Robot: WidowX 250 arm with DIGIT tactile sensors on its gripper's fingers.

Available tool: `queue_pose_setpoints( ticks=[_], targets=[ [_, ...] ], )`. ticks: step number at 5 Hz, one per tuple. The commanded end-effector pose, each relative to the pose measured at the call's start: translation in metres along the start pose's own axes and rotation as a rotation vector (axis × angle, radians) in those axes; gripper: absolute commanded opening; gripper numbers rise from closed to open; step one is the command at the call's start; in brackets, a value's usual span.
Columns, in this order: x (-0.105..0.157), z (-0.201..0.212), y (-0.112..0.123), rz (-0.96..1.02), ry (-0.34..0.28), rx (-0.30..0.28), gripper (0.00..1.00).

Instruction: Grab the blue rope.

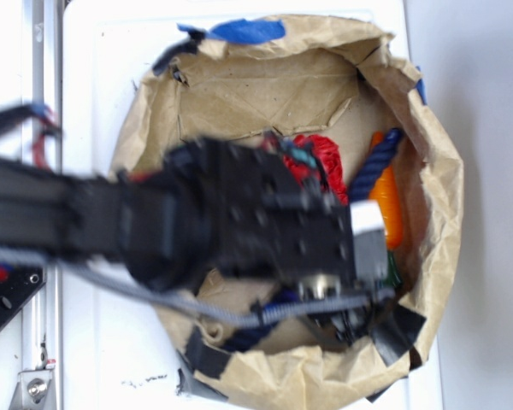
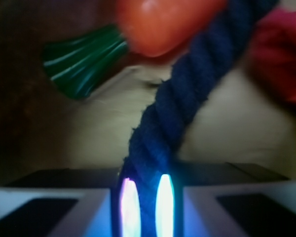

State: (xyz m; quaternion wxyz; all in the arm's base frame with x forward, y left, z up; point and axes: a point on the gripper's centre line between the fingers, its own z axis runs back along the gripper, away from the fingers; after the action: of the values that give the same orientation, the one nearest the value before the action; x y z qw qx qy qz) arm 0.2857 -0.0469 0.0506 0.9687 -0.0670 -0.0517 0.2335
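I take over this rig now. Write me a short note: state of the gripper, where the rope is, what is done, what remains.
Gripper: shut on the blue rope, partway along, seen in the wrist view.
Rope: inside the brown paper bag, running past the orange carrot toy and beside the red item. Its far end shows in the exterior view.
Done: the rope is pinched between the fingers.
Left: lift it and confirm the hold; whether it is off the bag floor I cannot tell.
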Motion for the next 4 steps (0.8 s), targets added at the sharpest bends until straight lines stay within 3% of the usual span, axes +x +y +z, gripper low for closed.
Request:
queue_pose_setpoints(
  ticks=[1, 2, 4],
  targets=[
    [0.016, 0.104, 0.047, -0.060, -0.122, 0.020, 0.00],
    [0.012, 0.134, 0.057, -0.101, -0.076, -0.009, 0.00],
    [0.013, 0.145, 0.052, -0.134, -0.055, 0.037, 0.00]
  ],
)
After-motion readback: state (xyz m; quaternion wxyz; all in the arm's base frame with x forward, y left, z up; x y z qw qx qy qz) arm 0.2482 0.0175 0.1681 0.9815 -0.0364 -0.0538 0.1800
